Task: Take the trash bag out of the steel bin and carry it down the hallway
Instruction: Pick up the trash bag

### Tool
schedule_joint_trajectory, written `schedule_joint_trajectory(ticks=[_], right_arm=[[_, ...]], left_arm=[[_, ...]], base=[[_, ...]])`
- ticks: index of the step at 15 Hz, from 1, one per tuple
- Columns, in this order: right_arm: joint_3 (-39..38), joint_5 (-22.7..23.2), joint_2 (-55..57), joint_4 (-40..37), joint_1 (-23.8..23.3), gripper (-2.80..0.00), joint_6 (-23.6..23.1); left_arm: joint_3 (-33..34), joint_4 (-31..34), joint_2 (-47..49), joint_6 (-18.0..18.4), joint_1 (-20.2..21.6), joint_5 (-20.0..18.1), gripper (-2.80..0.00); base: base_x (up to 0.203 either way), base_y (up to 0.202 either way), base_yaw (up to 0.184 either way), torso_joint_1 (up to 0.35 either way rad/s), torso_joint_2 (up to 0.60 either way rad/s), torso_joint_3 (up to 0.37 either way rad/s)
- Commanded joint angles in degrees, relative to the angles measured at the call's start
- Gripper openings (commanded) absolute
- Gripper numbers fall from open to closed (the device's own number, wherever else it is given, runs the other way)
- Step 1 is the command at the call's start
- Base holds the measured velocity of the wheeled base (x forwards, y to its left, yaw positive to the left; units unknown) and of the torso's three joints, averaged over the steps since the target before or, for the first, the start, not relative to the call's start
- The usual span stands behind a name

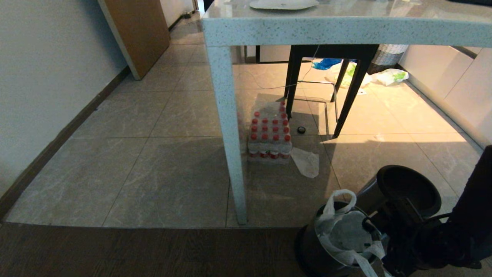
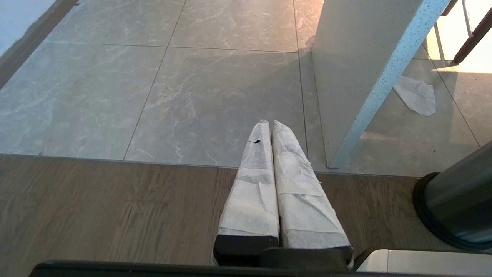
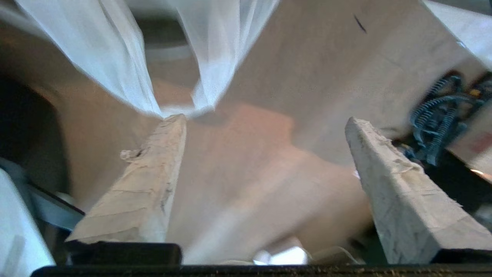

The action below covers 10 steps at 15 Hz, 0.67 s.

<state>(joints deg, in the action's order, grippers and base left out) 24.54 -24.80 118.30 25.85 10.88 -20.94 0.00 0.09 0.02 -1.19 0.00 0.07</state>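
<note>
**Beside the steel bin: right fingers spread, bag loop draped on one tip**

At the right gripper [image 3: 265,119], taped fingers [image 3: 142,184] set wide apart, nothing clamped between them. Draped over one fingertip, a loop handle of the trash bag [image 1: 348,234]: thin, white, translucent, creased into soft folds. Below that, bag body sagging inside the steel bin [image 1: 307,246], its rim folded over the bin's edge, one handle loop standing up at the far side, another strap trailing down the near side. Just behind the steel bin, a second dark round bin [image 1: 407,188], open-mouthed. Left of the steel bin, over the wood-look floor, left gripper [image 2: 271,124] parked, wrapped fingers [image 2: 253,192] pressed together, holding nothing. Farther beyond the steel bin, a speckled table leg [image 1: 230,134] and a flat plastic scrap [image 1: 307,161] on the tiles.
</note>
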Motion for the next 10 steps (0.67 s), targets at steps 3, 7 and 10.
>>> schedule_joint_trajectory(ticks=[3,7,10], right_arm=[[-2.2,-7.8,2.3,2.2,1.8,0.00,-1.2],[-2.9,-9.9,3.5,5.2,4.3,0.00,-0.3],[-3.4,-11.1,3.7,5.6,5.8,0.00,-0.3]], left_arm=[[0.0,0.0,0.0,0.0,0.0,0.0,-2.80],[0.0,0.0,0.0,0.0,0.0,0.0,-2.80],[0.0,0.0,0.0,0.0,0.0,0.0,-2.80]], base=[[0.000,0.000,0.000,0.000,0.00,0.000],[0.000,0.000,0.000,0.000,0.00,0.000],[0.000,0.000,0.000,0.000,0.00,0.000]])
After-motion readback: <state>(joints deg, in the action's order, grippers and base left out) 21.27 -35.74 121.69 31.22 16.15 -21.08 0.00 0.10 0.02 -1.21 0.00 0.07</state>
